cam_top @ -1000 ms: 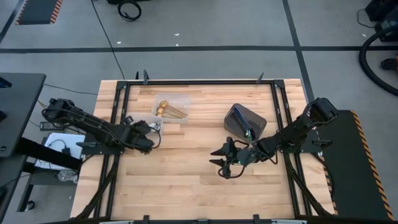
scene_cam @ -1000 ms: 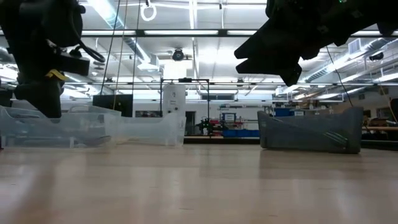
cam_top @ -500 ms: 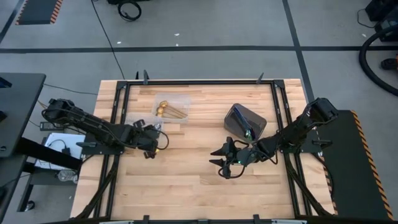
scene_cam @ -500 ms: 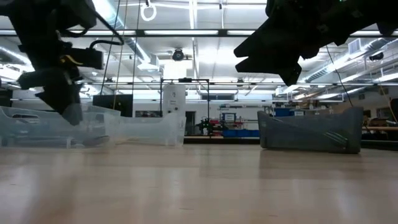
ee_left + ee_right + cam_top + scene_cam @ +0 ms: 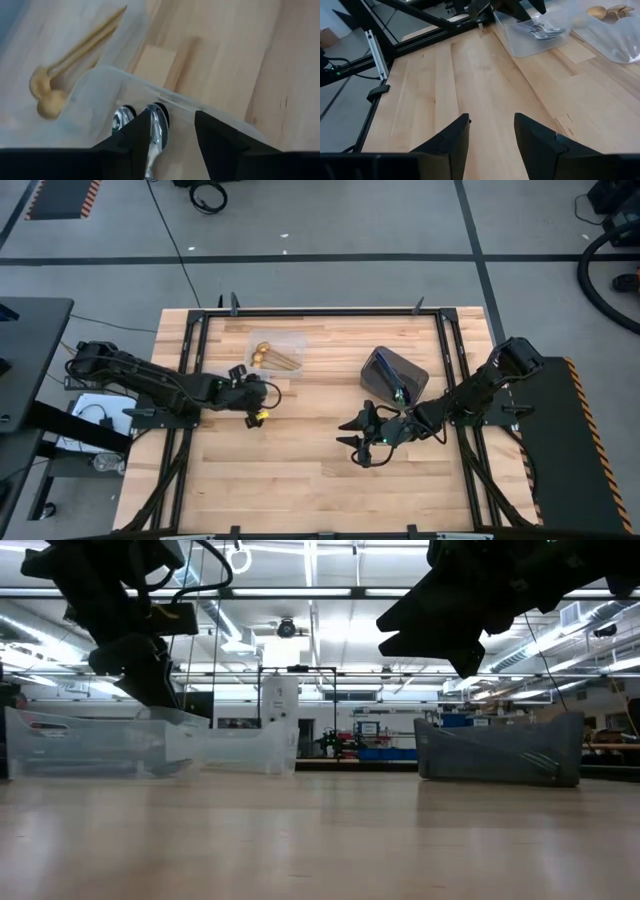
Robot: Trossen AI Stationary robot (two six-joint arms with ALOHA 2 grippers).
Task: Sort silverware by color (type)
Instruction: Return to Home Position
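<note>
My left hand (image 5: pixel 171 120) hung with its fingers parted and nothing between them, over the near wall of a clear container (image 5: pixel 165 97). It was probably clear of the wall, though the wrist view was too blurred for me to be sure. The silver spoons (image 5: pixel 152 122) lay inside that container, just beyond the fingertips and below them. The gold spoons (image 5: pixel 47 95) lay farther off in the next clear container (image 5: pixel 298 340), bowls together. My right hand (image 5: pixel 491 122) waited over bare surface (image 5: pixel 470 75) near the dark grey bin (image 5: pixel 393 370). Its fingers were likewise spread and empty, well apart from all the spoons.
</note>
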